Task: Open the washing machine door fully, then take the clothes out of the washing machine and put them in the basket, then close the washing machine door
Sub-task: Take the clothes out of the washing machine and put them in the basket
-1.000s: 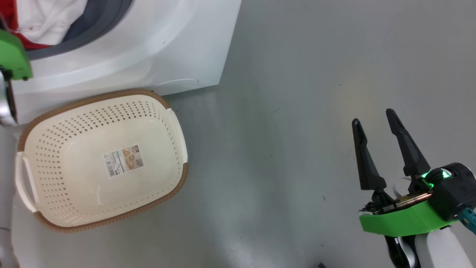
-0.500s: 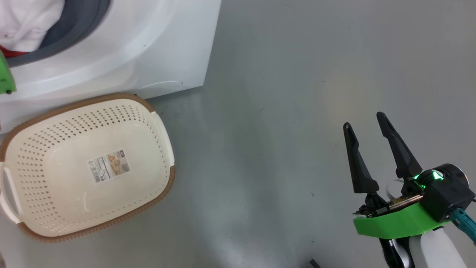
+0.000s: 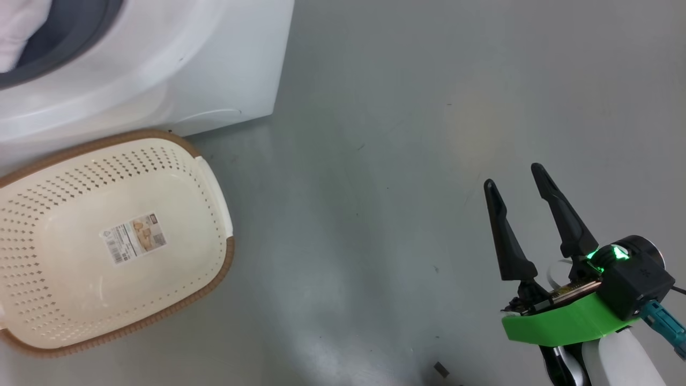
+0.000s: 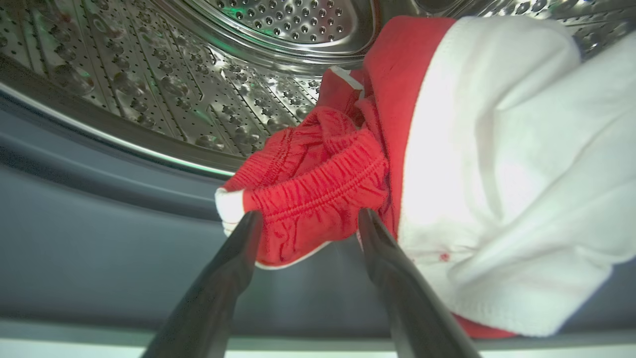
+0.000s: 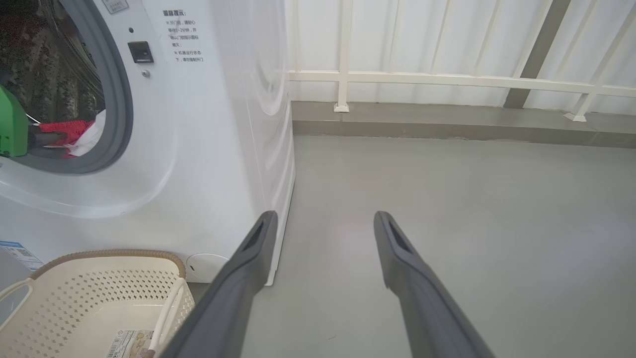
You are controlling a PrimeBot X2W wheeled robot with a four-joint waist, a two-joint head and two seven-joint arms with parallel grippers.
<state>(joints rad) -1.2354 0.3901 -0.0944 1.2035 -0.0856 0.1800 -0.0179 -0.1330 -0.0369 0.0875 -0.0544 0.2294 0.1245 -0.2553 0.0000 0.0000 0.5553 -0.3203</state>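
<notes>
The head camera is looking steeply down on the floor (image 3: 402,134), the basket (image 3: 228,262) and the washing machine (image 3: 225,59) front. The left wrist camera is peering closely into the drum (image 4: 149,74). The right wrist camera is looking low across the floor, sharing basket and machine front.

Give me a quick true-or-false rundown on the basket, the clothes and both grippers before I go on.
1. The basket holds nothing but a paper label. True.
2. The left gripper is shut on the clothes. False: its jaws stand open, with bunched red fabric between them.
3. The right gripper is open and empty above the floor. True.
4. The clothes hang outside the washing machine. False: they lie in the drum, at its mouth.
5. The basket sits on the floor, close against the washing machine's front. True.
</notes>
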